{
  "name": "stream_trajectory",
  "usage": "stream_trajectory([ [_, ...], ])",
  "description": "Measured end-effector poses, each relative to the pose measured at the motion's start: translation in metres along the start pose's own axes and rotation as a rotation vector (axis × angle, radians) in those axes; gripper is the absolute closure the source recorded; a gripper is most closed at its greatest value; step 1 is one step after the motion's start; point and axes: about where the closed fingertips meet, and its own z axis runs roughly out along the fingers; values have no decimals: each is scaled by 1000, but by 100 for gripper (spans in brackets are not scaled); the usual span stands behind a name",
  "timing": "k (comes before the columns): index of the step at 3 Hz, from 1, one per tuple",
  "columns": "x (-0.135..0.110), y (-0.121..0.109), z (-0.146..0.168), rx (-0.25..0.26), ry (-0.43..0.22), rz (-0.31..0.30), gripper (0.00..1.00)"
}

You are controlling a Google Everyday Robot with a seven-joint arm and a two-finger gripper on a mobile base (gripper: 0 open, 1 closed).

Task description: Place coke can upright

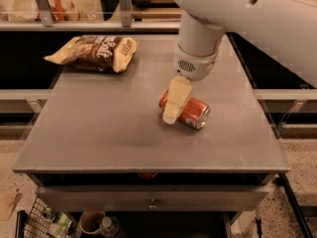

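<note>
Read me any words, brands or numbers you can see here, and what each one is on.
"Salt": on the chip bag; the rest of its print is too blurred.
No legible text on the coke can: it lies on its side, partly behind the gripper, which is down at it.
No other readable text.
</note>
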Motion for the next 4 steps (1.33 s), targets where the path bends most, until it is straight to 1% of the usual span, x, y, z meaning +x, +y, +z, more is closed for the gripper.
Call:
stream_trajectory([
  [2,-2,5,26,-19,40,46,0],
  [3,0,8,34,-31,56,66,0],
  [4,2,13,37,-37,65,83,18],
])
